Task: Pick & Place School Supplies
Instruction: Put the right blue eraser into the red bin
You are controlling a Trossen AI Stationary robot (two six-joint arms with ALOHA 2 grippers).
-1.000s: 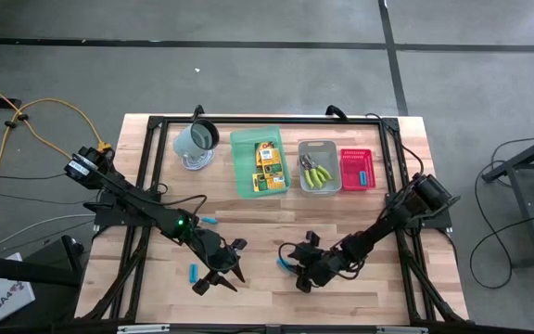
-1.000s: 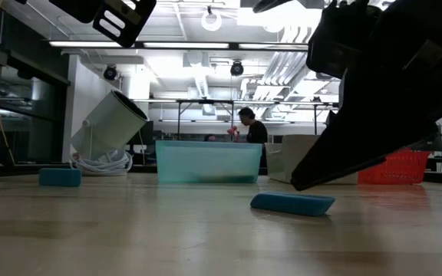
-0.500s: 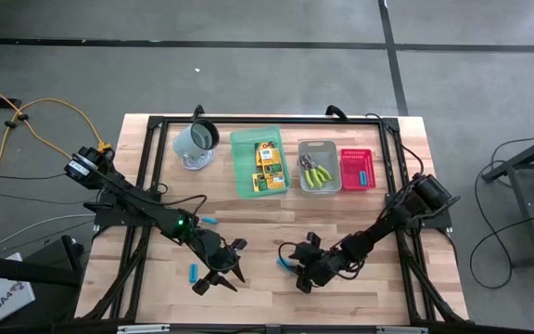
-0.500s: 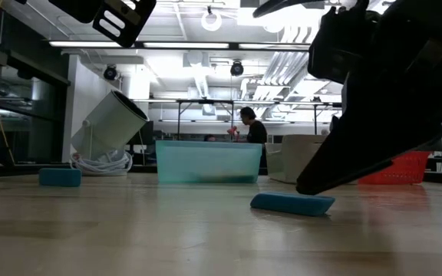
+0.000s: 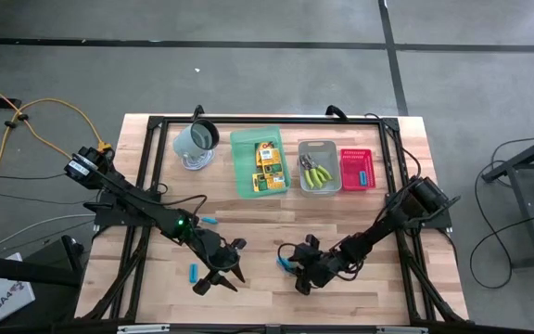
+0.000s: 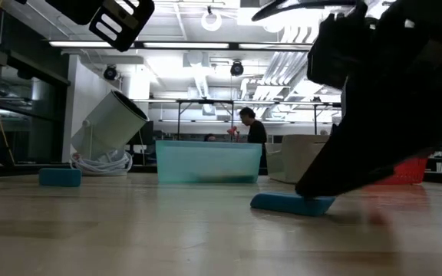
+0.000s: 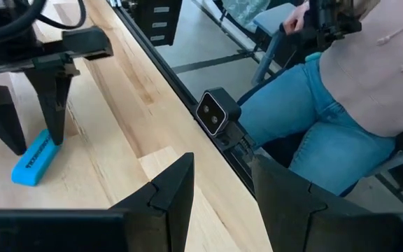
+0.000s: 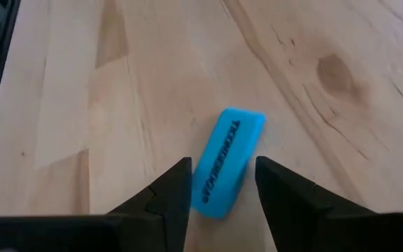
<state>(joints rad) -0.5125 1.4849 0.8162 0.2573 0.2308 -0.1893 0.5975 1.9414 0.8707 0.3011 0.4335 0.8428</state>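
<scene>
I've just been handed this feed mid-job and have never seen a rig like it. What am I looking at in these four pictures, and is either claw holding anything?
Two dark robot arms work at a wooden table. One picture looks straight down, one looks level across the tabletop, and two come from cameras on the arms' wrists. At the far edge stand a tilted metal mug, a green tray with yellow-orange boxes, a grey tray with green-handled tools and a red tray. Three blue pieces lie loose on the wood. The right gripper is open, its fingers either side of one blue piece, which lies flat, not lifted. The left gripper is open and empty beside another blue piece; the third lies apart. A person sits beyond the table.
</scene>
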